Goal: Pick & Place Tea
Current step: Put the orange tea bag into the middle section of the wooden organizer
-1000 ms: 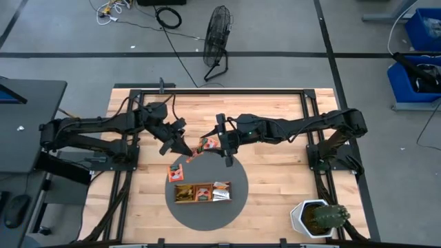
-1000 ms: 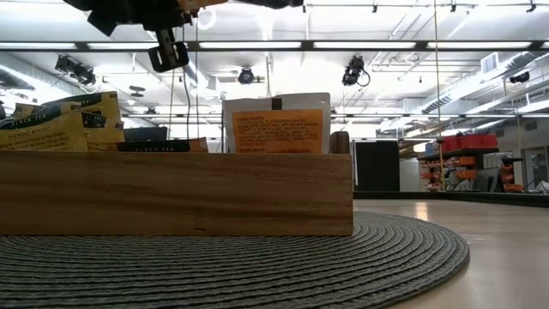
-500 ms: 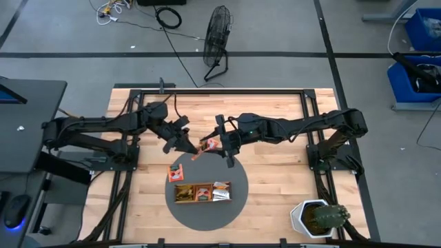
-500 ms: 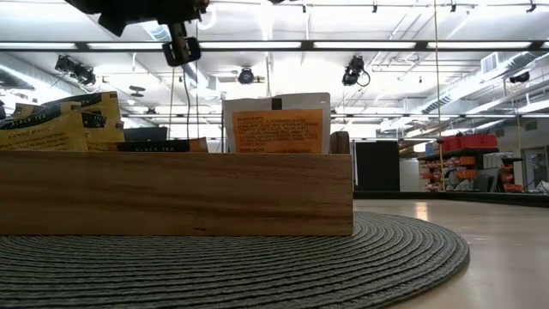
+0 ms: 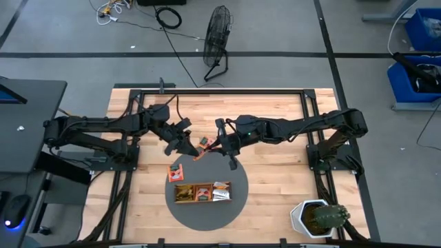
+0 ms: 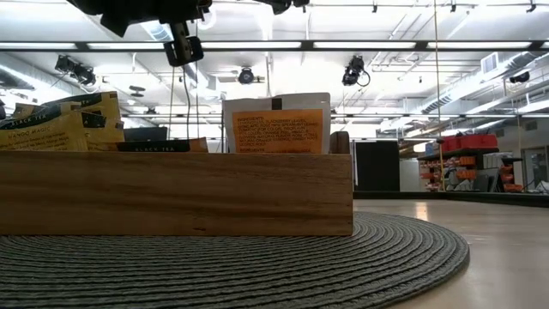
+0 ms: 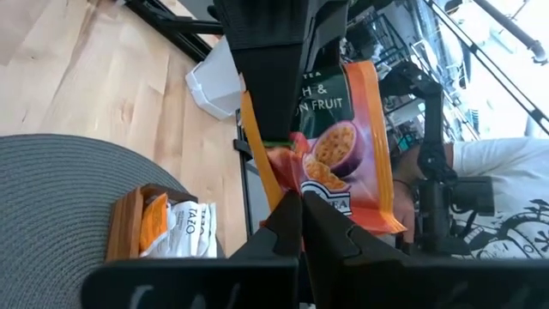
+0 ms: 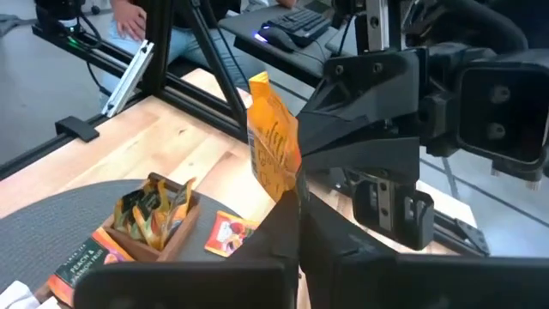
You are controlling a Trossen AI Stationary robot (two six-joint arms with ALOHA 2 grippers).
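Mid-air handover above the mat (image 5: 207,207): sachet (image 5: 203,145) pinched between both arms. Left gripper (image 5: 193,152) clenched on one edge, right gripper (image 5: 211,146) clamped on the other, likely regripping for the tray (image 5: 185,200) below.

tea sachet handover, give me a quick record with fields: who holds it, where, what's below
held item: orange tea sachet, passion fruit picture on its face
left gripper: shut on the sachet
right gripper: shut on the sachet, from the opposite side
position: in the air between the two arms, above the far edge of the round grey mat
wooden tray: on the mat, sachets standing in it
loose sachet: flat on the mat beside the tray
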